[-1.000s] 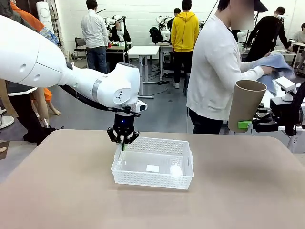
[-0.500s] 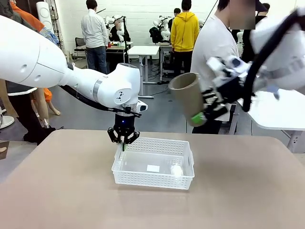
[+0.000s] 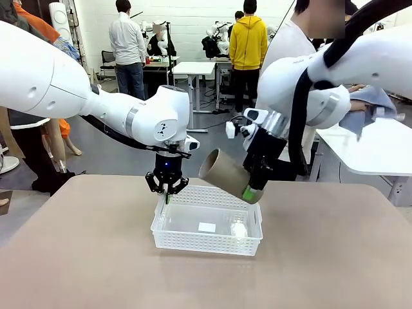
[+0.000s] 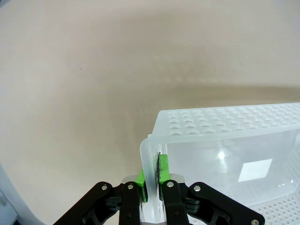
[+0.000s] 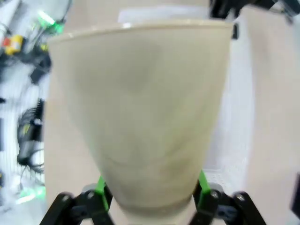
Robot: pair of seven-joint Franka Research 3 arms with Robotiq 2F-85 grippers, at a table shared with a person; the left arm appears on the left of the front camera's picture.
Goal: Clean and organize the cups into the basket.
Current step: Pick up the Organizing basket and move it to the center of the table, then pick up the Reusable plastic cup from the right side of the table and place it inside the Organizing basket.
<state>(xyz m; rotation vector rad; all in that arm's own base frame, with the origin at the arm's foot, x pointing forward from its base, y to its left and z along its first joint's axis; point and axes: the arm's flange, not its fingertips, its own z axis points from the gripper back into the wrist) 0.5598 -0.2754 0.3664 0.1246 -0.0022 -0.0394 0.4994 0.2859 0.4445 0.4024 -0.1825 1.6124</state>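
Grasping a tan cup [image 3: 224,172] by its narrow base in the right pincer [image 3: 250,191], green pads pressed to either side. Holding it tilted, nearly on its side, open mouth toward the robot's left, in the air just above the far rim of the white basket [image 3: 206,243]. No contact with the basket yet, by the look of the front view. From the right wrist, the same grip: pincer [image 5: 150,194] low in the picture, cup [image 5: 140,112] flaring away from it, basket lattice blurred beyond.

Pinching the basket's far-left corner in the left pincer [image 3: 167,188], clenched tight on the thin plastic wall, seemingly to steady it on the tabletop [image 3: 77,257]. From the left wrist, pincer [image 4: 152,176] straddling the rim [image 4: 211,133] right at the corner.

Judged an early stage of the job. Nothing inside the basket but a small white label [image 3: 206,226] on its floor; no cup laid in so far. Left for this cup: lowering it within the walls and letting go, most likely lying flat.

Beyond the tabletop, a person [image 3: 286,48] with a blue cloth [image 3: 368,103] in hand at a side table, perhaps for wiping. Number of cups yet to come: impossible to tell.
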